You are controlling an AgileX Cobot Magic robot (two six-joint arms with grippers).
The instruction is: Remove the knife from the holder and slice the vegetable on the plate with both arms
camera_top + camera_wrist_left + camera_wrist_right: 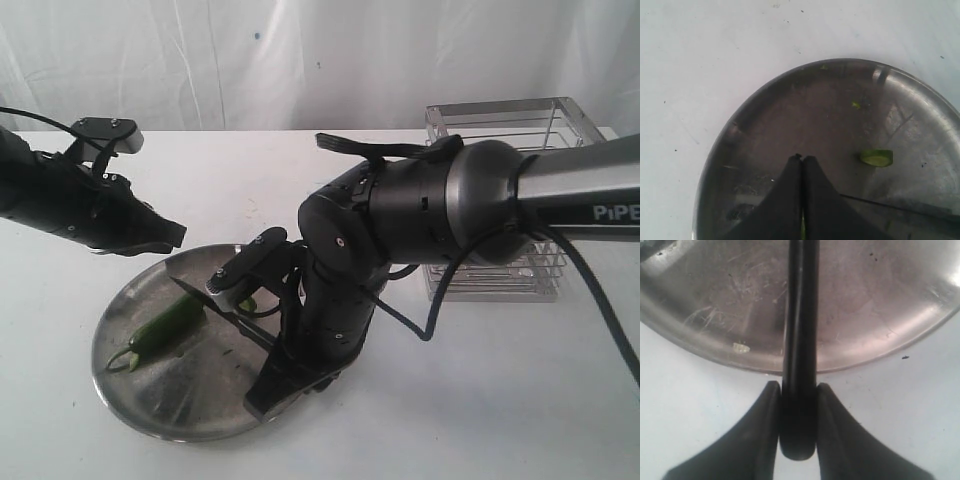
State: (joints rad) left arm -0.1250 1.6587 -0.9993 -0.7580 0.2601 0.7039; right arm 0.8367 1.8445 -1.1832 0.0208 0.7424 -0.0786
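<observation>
Right wrist view: right gripper [798, 386] pinches knife [800, 315] by its stiff, slim handle; left gripper [801, 161] pressed together; vegetable [165, 322] probably light and slippery.

A white bench [480, 400] carries everything; its surface is plain and matte, dotted here and there with tiny dark specks [675, 149]. Along the back edge of the bench hangs a white cloth backdrop [200, 60], creased in soft vertical folds, with a couple of small dark marks [256, 36] above the middle of that edge.
</observation>
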